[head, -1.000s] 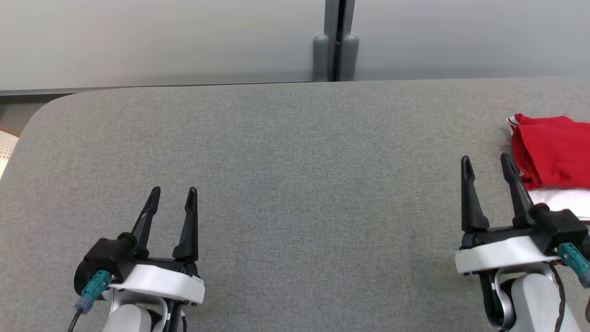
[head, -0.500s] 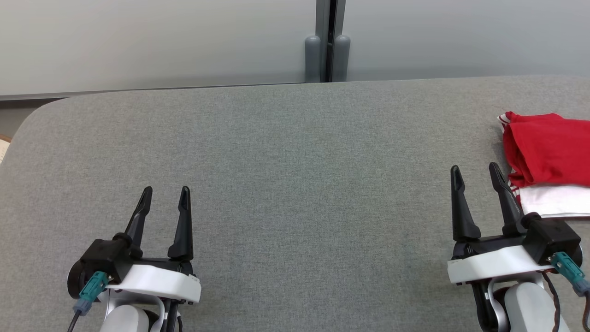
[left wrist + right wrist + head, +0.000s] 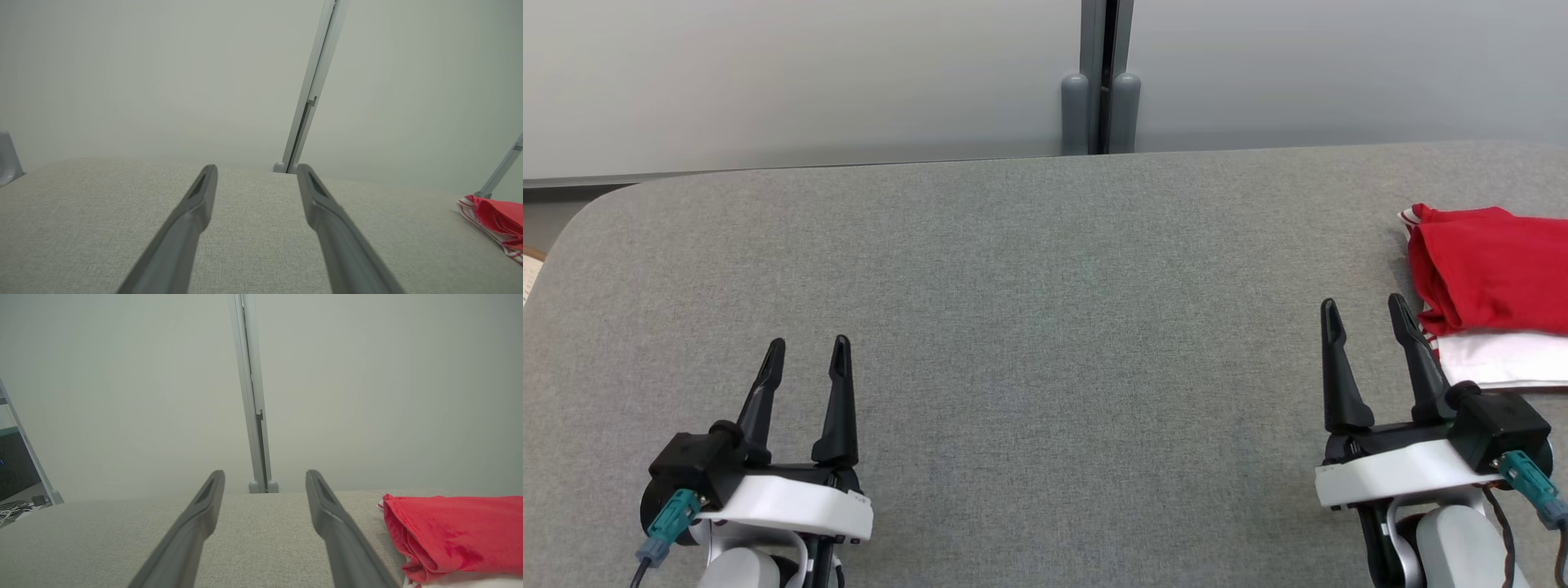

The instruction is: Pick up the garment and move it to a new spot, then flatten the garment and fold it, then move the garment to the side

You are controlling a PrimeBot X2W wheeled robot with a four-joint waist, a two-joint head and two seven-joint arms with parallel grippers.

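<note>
Both hands are wide and hold nothing. Your right hand [image 3: 1363,302] hangs over the bench [image 3: 1045,286] at about 5 o'clock in the head view, and your left hand [image 3: 809,341] at about 7 o'clock, with fingers pointing toward 12.

The garment [image 3: 1486,261] lies at the bench's 3 o'clock edge, at about 1 o'clock from your right hand and just beside its outer finger, not touching as far as you can see. It is a red bundle, doubled over with a rounded fold facing 9 o'clock. It rests on a flat white layer [image 3: 1503,359]. You cannot tell whether red and white are one piece or two.

This would fit a bundle waiting to be carried to the open middle. It would equally fit a folded piece already set aside.

Judge it as light, soft and limp. It has no stiffness, so whatever you do not pinch will sag and fall open. The woven bench cover will probably drag on it instead of letting it slide.

Any grip belongs on the rounded fold at its 9 o'clock side. Go deep enough to catch every layer, because a pinch on the top ply alone would peel it open.
</note>
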